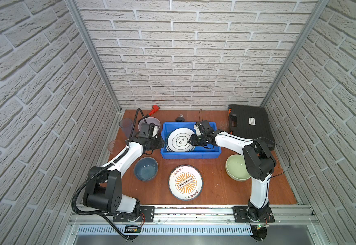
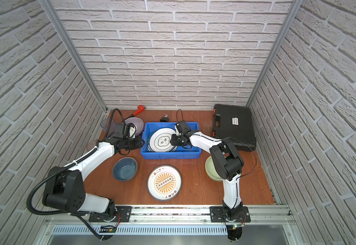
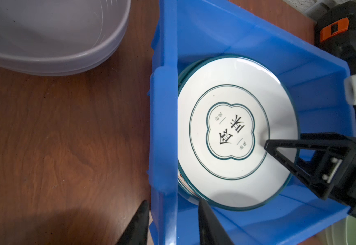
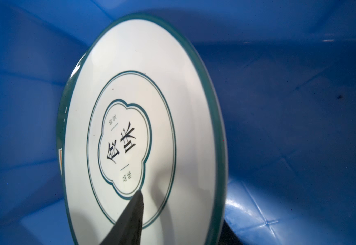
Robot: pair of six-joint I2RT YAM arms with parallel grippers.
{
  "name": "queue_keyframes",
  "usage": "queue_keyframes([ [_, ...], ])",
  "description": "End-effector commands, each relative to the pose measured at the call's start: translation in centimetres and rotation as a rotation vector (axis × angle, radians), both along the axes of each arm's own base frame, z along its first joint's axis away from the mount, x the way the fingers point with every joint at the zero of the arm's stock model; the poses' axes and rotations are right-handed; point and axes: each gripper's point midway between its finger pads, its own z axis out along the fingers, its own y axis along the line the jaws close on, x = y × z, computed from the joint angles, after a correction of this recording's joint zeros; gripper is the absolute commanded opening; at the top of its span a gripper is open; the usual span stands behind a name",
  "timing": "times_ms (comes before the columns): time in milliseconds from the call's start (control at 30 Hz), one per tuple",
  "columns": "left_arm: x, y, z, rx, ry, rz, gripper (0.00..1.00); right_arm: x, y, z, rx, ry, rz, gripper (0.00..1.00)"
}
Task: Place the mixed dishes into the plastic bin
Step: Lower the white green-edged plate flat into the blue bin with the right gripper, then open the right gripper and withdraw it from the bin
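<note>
The blue plastic bin (image 1: 191, 156) holds a teal-rimmed lettered plate (image 1: 179, 140) (image 4: 141, 127) lying on another plate whose edge (image 1: 167, 144) just shows. My right gripper (image 1: 191, 141) (image 4: 183, 212) is open, one finger (image 3: 289, 144) above the lettered plate's rim and the other below it. My left gripper (image 1: 161, 141) (image 3: 173, 203) is open astride the bin's left wall. On the table lie the orange-sunburst plate (image 1: 185, 182), dark blue bowl (image 1: 145, 169), pale green bowl (image 1: 236, 167), lilac bowl (image 1: 149, 123) and two tumblers (image 1: 125, 126) (image 1: 114, 146).
A black ribbed tool case (image 1: 250, 125) fills the back right corner. A red-headed wrench (image 1: 154, 108) lies at the back wall and a small black object (image 1: 180, 118) sits behind the bin. Brick-pattern walls close in three sides.
</note>
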Motion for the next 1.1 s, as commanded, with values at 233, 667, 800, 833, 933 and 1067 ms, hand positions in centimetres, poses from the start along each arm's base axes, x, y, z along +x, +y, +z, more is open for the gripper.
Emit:
queue_keyframes([
  [233,-0.1,-0.5,0.7,0.0,-0.034,-0.018,0.41,0.7,0.3,1.6,-0.057,-0.068,0.038,0.56],
  [667,-0.2,-0.5,1.9,-0.003,-0.056,-0.02,0.41,0.7,0.0,2.5,-0.114,-0.091,0.053,0.64],
  [800,-0.7,-0.5,2.8,0.001,-0.069,-0.027,0.43,0.4,-0.1,3.7,-0.145,-0.129,0.07,0.68],
  [833,-0.8,-0.4,3.2,0.006,-0.077,-0.028,0.44,0.2,-0.2,4.3,-0.158,-0.145,0.075,0.68],
  [933,-1.6,-0.3,4.2,0.024,-0.094,-0.033,0.47,-0.5,-0.4,6.2,-0.184,-0.186,0.104,0.7],
  [1067,-3.3,0.0,4.5,0.075,-0.089,-0.039,0.51,-2.2,-0.8,9.0,-0.219,-0.249,0.154,0.77],
])
